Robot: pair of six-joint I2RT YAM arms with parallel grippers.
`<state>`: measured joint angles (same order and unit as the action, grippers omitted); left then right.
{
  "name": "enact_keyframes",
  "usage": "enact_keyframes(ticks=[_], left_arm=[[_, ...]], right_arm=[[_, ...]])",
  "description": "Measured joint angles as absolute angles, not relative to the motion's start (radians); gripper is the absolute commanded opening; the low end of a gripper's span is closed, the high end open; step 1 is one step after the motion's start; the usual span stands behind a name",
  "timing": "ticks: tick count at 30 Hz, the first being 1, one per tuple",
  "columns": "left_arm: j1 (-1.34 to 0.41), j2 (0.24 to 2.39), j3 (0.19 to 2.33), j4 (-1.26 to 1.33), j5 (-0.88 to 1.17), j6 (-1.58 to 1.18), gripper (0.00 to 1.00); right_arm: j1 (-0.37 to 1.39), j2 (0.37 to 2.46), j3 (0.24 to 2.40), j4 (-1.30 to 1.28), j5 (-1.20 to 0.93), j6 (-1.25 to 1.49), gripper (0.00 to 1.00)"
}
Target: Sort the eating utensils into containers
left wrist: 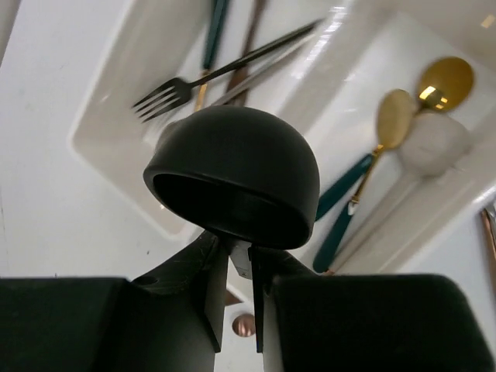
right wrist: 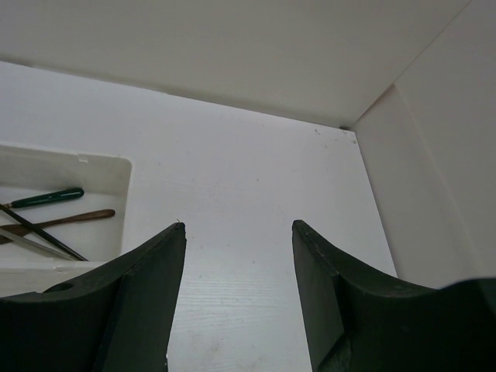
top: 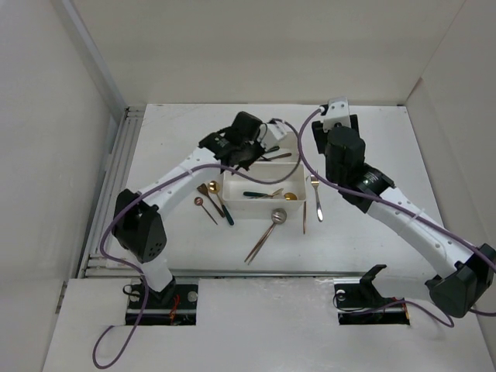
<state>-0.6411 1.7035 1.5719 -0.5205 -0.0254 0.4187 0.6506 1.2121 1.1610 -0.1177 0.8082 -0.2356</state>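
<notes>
Sorting in progress: my left pincer [left wrist: 239, 270] clamps the neck of a black spoon [left wrist: 232, 174] above the edge of the fork tray [left wrist: 101, 133]; my right pincer [right wrist: 239, 232] gapes open over the table [right wrist: 248, 170] beside it. Loose cutlery [top: 277, 215] lies around the spoon tray [top: 248, 215].

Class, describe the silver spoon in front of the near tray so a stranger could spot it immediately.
On the table, find the nearer white tray. Just outside its front wall, near the right corner, lies the silver spoon, handle angling toward the near edge. Its large round grey bowl differs from the slim copper-coloured utensils alongside.
</notes>
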Motion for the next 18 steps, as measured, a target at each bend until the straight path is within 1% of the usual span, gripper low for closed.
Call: enact_keyframes(ticks=[2, 4, 6, 8, 9, 11, 13, 18], left_arm=[[-0.697, 1.705, 1.546, -0.51, -0.014, 0.472, 0.0], [-0.715, 1.713, 1.53, -0.503, -0.009, 0.495, 0.0], [-0.712, 1.731, 1.53, -0.487, -0.015, 0.506, 0.13], [-0.711, 1.752, 1.529, -0.468, -0.022, 0.519, 0.31], [-0.711, 1.76, 1.526, -0.46, -0.024, 0.527, 0.38], [-0.719, 1.769, 1.521, -0.459, -0.02, 0.537, 0.45], [-0.73, 1.771, 1.517, -0.467, -0.009, 0.546, 0.47], [-0.748, 1.771, 1.518, -0.501, 0.023, 0.553, 0.47]], right_arm=[[0.651, 1.203, 1.149, -0.109, 0.807, -0.236, 0.63], [0.65, 1.192, 1.137, -0.107, 0.806, -0.236, 0.63], [0.651, 1.184, 1.128, -0.105, 0.805, -0.236, 0.63], [0.65, 1.176, 1.122, -0.102, 0.804, -0.237, 0.63], [0.649, 1.17, 1.116, -0.101, 0.804, -0.238, 0.63], [0.648, 1.159, 1.109, -0.102, 0.803, -0.242, 0.64], [0.648, 1.151, 1.104, -0.1, 0.803, -0.245, 0.64], [0.641, 1.132, 1.095, -0.1, 0.8, -0.248, 0.64]])
